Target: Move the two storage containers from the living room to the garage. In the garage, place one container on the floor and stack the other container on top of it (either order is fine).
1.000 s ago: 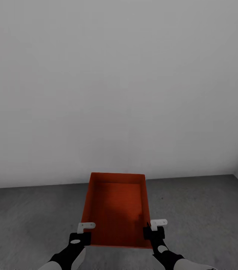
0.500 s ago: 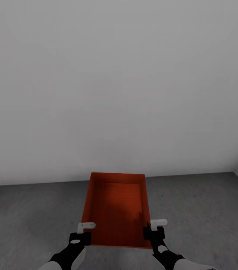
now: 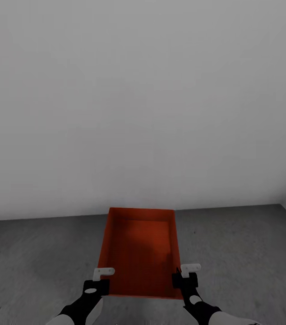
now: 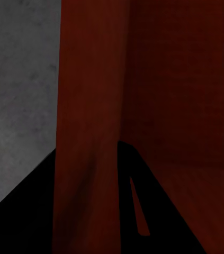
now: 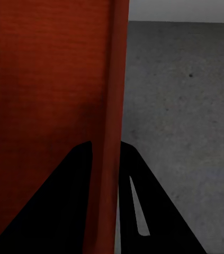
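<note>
While I hold both arms low in front of my trunk, my left pincer (image 3: 99, 283) is clamped over the left wall of the storage container (image 3: 139, 246) at its near corner, one finger outside and one inside. My right pincer (image 3: 184, 280) grips the right wall the same way at the other near corner. The left wrist view shows the red wall (image 4: 90, 137) running between my dark fingers (image 4: 16, 211), and the right wrist view shows the same on its side. The open-top box stretches away from me, above the dark grey concrete floor (image 3: 242, 253). Beyond its far end rises a plain pale wall (image 3: 143, 104).
</note>
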Tool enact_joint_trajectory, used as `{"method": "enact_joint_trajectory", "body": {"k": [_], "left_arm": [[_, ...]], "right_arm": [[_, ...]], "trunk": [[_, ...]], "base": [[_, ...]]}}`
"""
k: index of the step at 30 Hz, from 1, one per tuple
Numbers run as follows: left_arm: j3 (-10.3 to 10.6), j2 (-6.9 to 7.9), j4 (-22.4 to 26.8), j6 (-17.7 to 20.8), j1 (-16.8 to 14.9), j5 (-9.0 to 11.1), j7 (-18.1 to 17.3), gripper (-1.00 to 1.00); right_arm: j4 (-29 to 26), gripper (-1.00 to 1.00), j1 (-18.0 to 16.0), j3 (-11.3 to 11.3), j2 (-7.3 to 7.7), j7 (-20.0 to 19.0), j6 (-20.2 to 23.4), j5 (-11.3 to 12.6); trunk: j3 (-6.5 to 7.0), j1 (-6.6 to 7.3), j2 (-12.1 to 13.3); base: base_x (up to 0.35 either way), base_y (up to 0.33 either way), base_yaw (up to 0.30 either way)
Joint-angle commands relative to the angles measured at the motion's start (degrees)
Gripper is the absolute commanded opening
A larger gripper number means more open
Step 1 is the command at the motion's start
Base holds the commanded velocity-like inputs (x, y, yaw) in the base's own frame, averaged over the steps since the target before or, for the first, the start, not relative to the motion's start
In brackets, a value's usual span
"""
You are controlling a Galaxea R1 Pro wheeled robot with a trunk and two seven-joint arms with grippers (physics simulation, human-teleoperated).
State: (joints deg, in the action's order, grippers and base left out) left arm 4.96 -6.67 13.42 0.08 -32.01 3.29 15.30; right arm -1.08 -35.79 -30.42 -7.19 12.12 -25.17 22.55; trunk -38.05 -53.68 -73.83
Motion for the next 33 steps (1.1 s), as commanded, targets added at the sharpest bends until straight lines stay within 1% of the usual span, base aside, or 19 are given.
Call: {"method": "enact_joint_trajectory", "body": {"k": [1, 33], "left_arm": [[1.81, 0.07, -0.21, 0.10, 0.02, 1.63, 0.52, -1.00], [1.88, 0.07, -0.15, 0.12, 0.02, 1.63, 0.52, -1.00]], "right_arm": [[-0.15, -1.00, -0.07, 1.15, 0.60, 0.28, -0.94, -0.40], [-0.15, -1.00, -0.07, 1.15, 0.60, 0.28, -0.94, -0.31]], "trunk": [[-0.14, 0.00, -0.03], [-2.99, 0.00, -0.03]], "base": [[0.000, 0.000, 0.000], [0.000, 0.000, 0.000]]}}
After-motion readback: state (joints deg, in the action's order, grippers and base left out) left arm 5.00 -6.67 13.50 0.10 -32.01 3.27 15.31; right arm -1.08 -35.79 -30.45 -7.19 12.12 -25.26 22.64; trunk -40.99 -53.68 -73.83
